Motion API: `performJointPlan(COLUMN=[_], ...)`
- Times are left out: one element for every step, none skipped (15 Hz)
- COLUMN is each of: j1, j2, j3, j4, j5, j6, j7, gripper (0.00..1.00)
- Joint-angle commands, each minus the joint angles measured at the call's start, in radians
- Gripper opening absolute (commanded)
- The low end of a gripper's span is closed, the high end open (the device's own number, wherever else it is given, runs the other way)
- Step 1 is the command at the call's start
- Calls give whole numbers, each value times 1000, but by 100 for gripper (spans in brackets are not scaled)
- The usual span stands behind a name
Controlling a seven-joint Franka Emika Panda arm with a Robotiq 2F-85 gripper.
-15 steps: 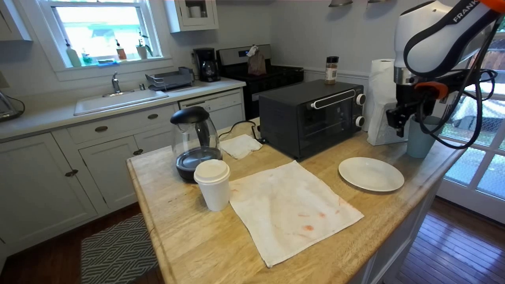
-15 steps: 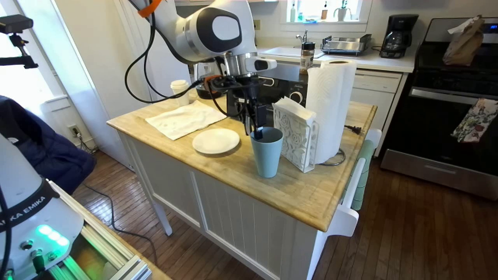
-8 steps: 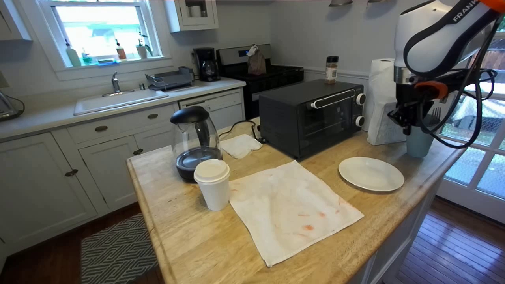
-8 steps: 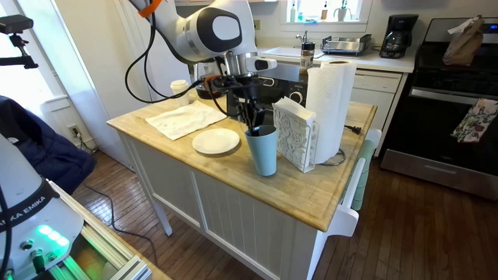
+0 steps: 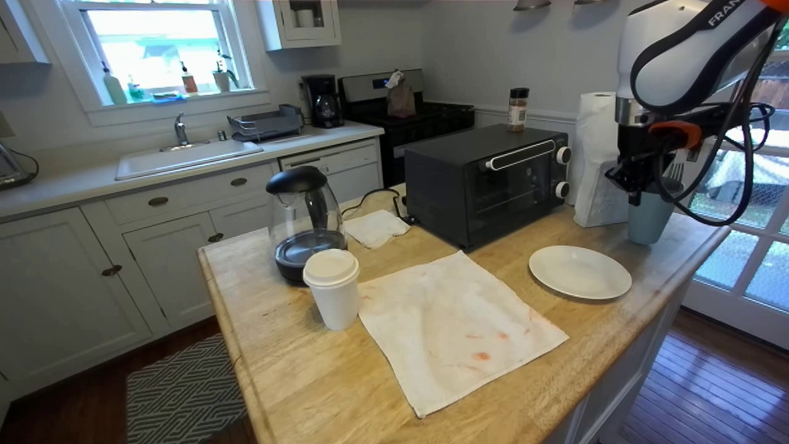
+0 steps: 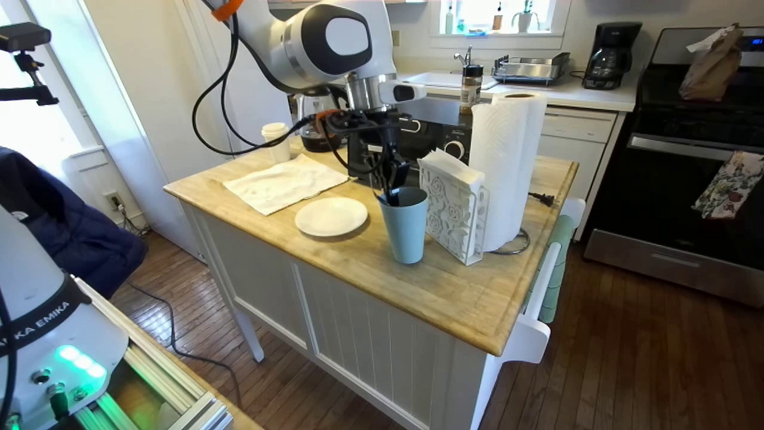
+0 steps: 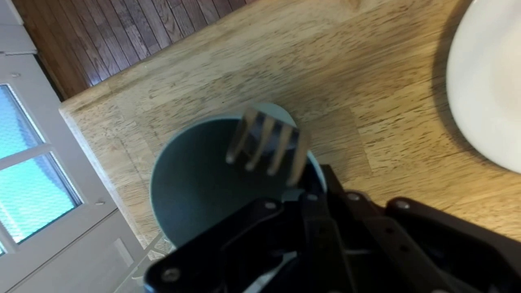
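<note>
Snugly, pincer point(image 7: 322, 178) pinching smooth, tapered blue cup point(image 6: 406, 232) by its rim, four-tined fork point(image 7: 260, 144) jutting above

This is a home kitchen: white cabinets point(image 5: 68, 283) run beneath a counter point(image 5: 71, 174), a faucet point(image 5: 180, 131) stands over a sink point(image 5: 191, 159) beneath a window point(image 5: 154, 43), and a drip coffee maker point(image 6: 610, 57) sits beside a range point(image 6: 668, 203) with a floral towel point(image 6: 729, 186) on its oven handle point(image 6: 674, 147). A wood-topped island point(image 6: 465, 304) bears a toaster oven point(image 5: 481, 179); a patterned rug point(image 5: 188, 394) lies on the floor point(image 6: 632, 358).
</note>
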Motion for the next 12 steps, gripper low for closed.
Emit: performJointPlan(j1=[6, 9, 14, 19, 23, 29, 36, 44, 52, 61, 68, 77], j2=[-63, -78, -97, -116, -134, -151, -162, -175, -184, -198, -210, -219], j3=[9, 13, 17, 25, 34, 45, 58, 68, 79, 89, 100, 110], j4=[-21, -25, -31, -40, -45, -53, -56, -57, -62, -68, -74, -85], j5=[35, 38, 35, 40, 49, 62, 79, 81, 86, 85, 93, 90], j6=[-11, -19, -27, -32, -46, -62, -88, -120, -141, -163, -182, -182], j7=[-54, -59, -55, -59, -66, -75, -86, -80, -73, -57, -62, -51], gripper=[1, 1, 1, 1, 1, 1, 1, 1, 1, 1, 1, 1])
